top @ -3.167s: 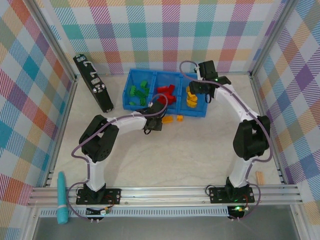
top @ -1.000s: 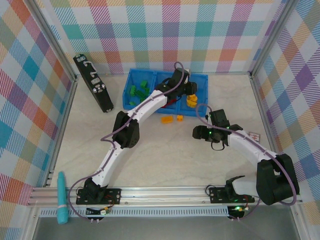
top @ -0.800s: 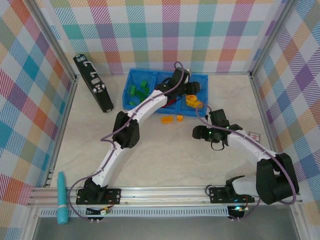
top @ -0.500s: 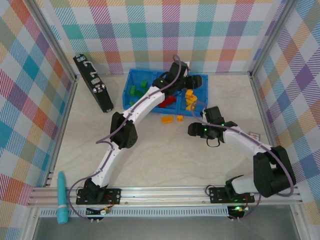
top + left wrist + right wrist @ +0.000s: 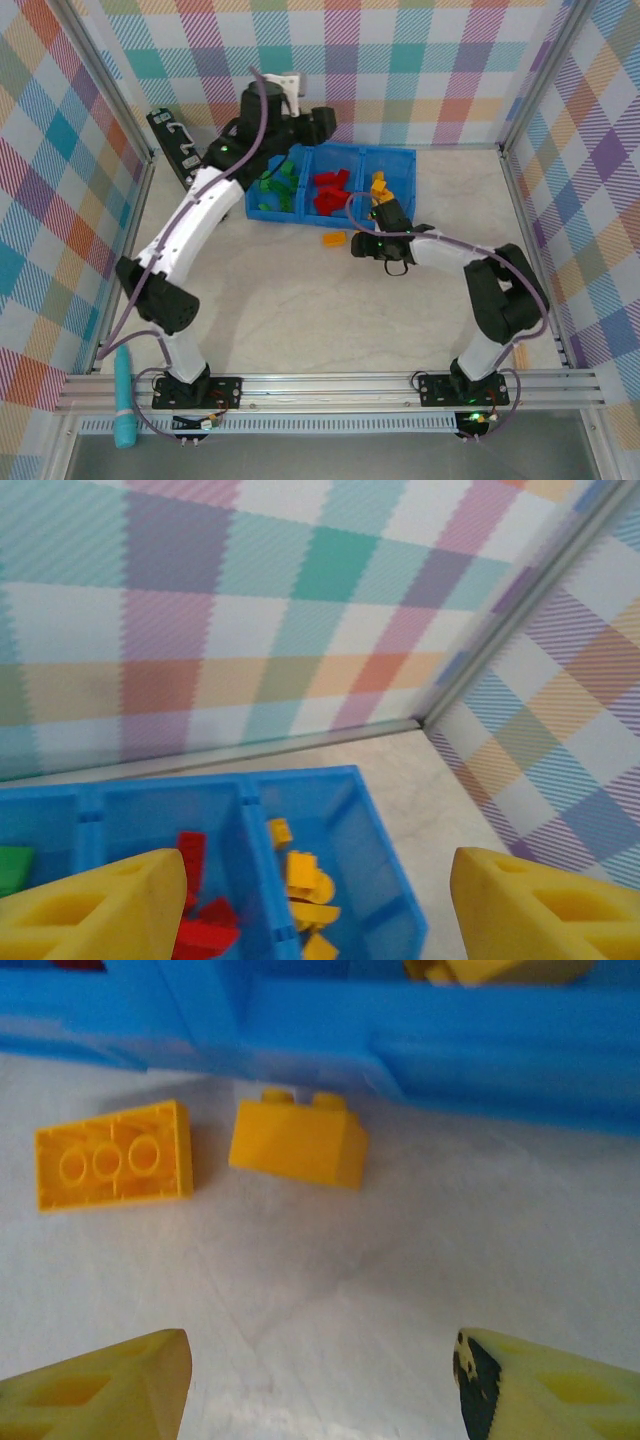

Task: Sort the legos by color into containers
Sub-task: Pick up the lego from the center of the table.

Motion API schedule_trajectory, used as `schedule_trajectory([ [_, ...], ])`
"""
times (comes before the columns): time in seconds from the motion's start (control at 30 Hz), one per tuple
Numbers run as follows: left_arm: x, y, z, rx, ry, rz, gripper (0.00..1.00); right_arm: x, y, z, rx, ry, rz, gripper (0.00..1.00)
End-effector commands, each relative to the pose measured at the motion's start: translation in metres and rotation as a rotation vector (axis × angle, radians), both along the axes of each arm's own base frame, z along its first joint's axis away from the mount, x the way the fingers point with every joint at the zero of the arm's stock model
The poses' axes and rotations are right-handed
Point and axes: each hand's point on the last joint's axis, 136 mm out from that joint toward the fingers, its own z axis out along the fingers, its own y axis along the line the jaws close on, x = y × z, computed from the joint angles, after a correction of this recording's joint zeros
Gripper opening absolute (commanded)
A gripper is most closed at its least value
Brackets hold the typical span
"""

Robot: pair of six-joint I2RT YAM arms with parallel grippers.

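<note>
On the pale table, toward its far side, sits the blue tray of three compartments, sorted as follows: green bricks left, red bricks middle, yellow bricks right. Left gripper hangs high above the middle of the tray's far edge; its wrist view shows the jaws apart with nothing between them. Right gripper is low over the table just near of the tray's near wall, jaws spread wide and empty. It faces two yellow-orange pieces not yet sorted: a flat brick, hollow underside showing, and to its right a sloped brick just beside the wall; whether it touches the wall cannot be told. Judgement: work is nearly complete, with these two outstanding. Risks noted: the sloped face gives the pads a poor seat, so a closing grip may squeeze that piece out sideways. The wall stands so close behind that a finger driven forward could strike it and shove the tray. The two pieces lie near each other, so one finger may catch the neighbour and knock it off line.
</note>
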Motion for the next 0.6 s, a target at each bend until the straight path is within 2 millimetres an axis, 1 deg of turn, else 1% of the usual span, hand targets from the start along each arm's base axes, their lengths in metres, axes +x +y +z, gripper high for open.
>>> schedule_trajectory([
  [0.0,-0.002,0.037,-0.006,0.055,-0.013,0.074,0.70,0.023,0.009,0.002,-0.042,-0.039,-0.009,0.70],
  [0.1,-0.009,0.064,-0.004,0.058,-0.021,0.124,0.71,0.033,0.010,-0.008,-0.087,-0.003,-0.036,0.70],
  [0.2,-0.015,0.083,-0.004,0.065,-0.027,0.161,0.71,0.038,0.013,-0.014,-0.102,0.019,-0.054,0.70],
  [0.3,-0.017,0.096,-0.008,0.067,-0.020,0.179,0.72,0.042,0.015,-0.020,-0.122,0.041,-0.062,0.70],
  [0.43,-0.017,0.105,-0.011,0.065,-0.011,0.188,0.72,0.044,0.013,-0.027,-0.165,0.067,-0.078,0.67],
  [0.57,-0.016,0.113,-0.013,0.064,-0.010,0.200,0.72,0.046,0.011,-0.034,-0.194,0.088,-0.090,0.61],
])
